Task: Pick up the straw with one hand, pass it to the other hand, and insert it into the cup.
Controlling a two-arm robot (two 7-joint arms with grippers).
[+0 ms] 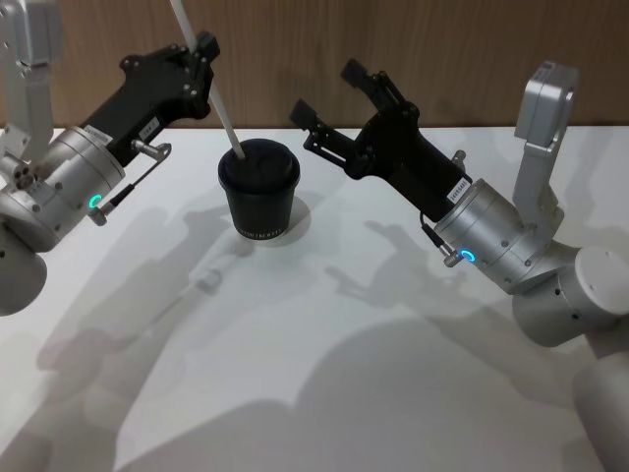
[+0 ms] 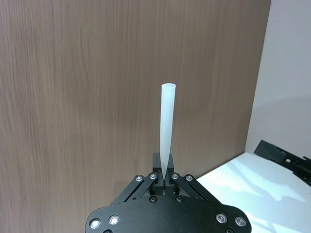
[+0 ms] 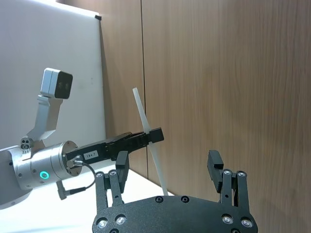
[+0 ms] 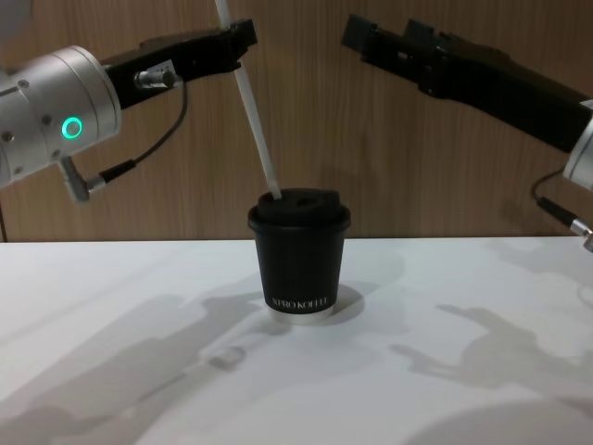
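— Where do we see the straw [image 1: 218,98]?

— Clamped in our left gripper [image 1: 201,59], above and to the left of the cup [image 1: 258,192]. The fingers [image 2: 156,167] are pressed together on the straw's middle, as the left wrist view shows, with the open round end [image 2: 168,87] sticking up past them.

— And its other end?

— In the chest view the straw [image 4: 254,107] slants down from the left gripper [image 4: 239,37] to the cup [image 4: 298,255], and its tip touches the lid's left edge. We cannot tell whether the tip has gone into the lid's hole or just sits on it.

— Where is the cup?

— Upright on the white table [image 1: 324,374], towards the back, between our two arms, with a wooden wall [image 1: 442,49] behind.

— And our right gripper [image 1: 329,93]?

— Raised above the table to the right of the cup, pointing toward it but well clear of both cup and straw. Its fingers [image 3: 214,162] stand wide apart with nothing between them; the right wrist view looks past them to the straw [image 3: 148,141] in the left gripper [image 3: 153,136].
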